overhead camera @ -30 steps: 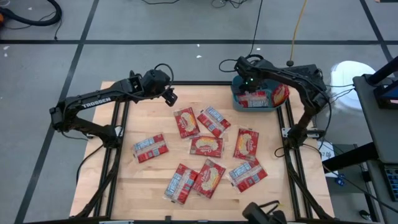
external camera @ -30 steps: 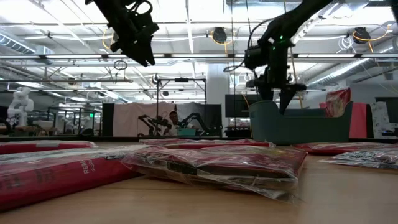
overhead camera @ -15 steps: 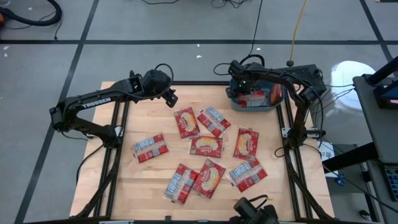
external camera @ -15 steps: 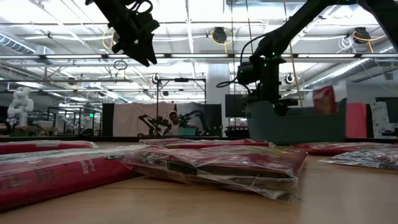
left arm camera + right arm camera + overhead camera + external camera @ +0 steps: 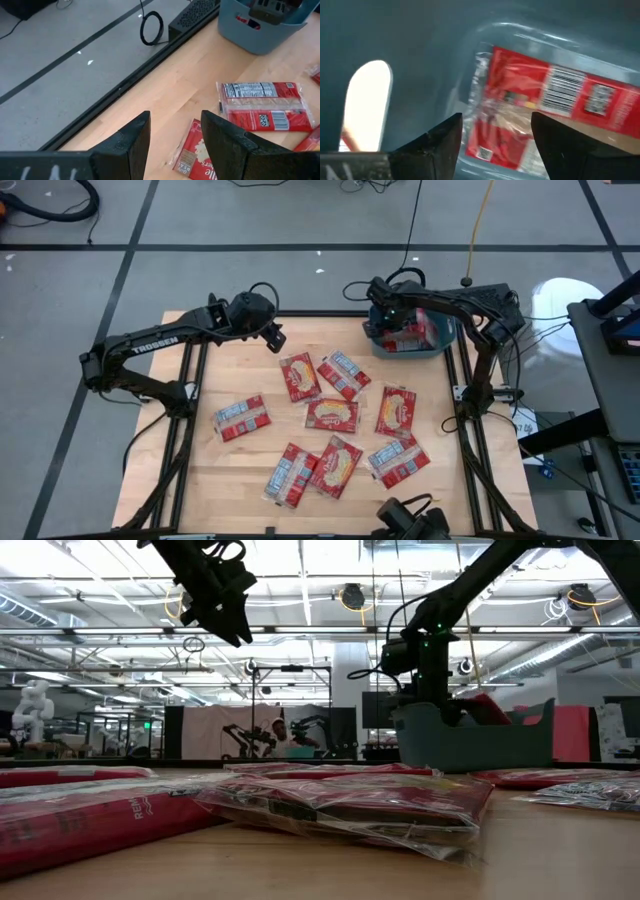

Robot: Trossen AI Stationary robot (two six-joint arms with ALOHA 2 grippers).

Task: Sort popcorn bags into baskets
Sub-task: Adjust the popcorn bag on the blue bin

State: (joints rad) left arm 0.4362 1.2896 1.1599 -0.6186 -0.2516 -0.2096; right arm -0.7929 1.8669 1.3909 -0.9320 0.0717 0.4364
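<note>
right gripper (image 5: 386, 318) is down inside the teal basket (image 5: 440, 350), fingers spread wide and empty; in its wrist view a red popcorn bag (image 5: 540, 100) lies flat on the bin floor just ahead of the fingertips, not pinched. reads as shifting or settling the bags already in the basket: gripper went down empty, jaws apart. left gripper (image 5: 275, 338) hangs above the table's far edge, part open, nothing between the fingers; two bags (image 5: 265, 106) lie on the wood just ahead of and below it, basket further ahead. eight bags remain on the table (image 5: 230, 470), nearest ones just toward the near side of the right gripper, outside the bin wall. next move, my guess: lift the right gripper straight up clear of the rim before any sideways travel, then go for the closest loose bag (image 5: 344, 373).
</note>
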